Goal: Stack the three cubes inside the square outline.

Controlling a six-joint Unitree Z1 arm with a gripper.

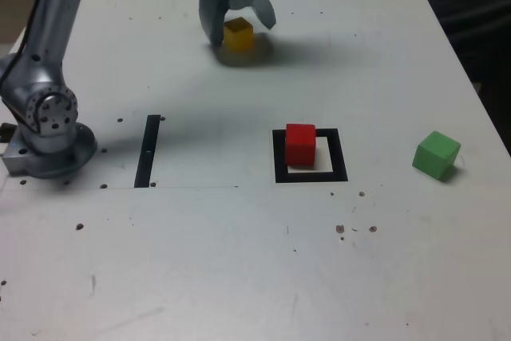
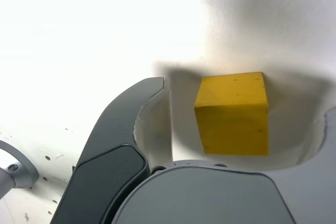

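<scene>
Pincer [image 1: 242, 20] spread wide around yellow cube [image 1: 239, 36], nothing gripped, gaps seen on both sides; red cube [image 1: 300, 145] placed over left part of square outline [image 1: 339, 167] in exterior view, green cube [image 1: 437, 155] well to its right; white counter [image 1: 184, 261] speckled, black strip [image 1: 148, 152] laid near arm base [image 1: 52, 153]

A narrow black strip [image 1: 148, 151] lies flat on the white table [image 1: 184, 261].

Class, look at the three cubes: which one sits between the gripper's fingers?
The yellow cube. The red cube is at the square outline; the green cube lies outside it.
</scene>
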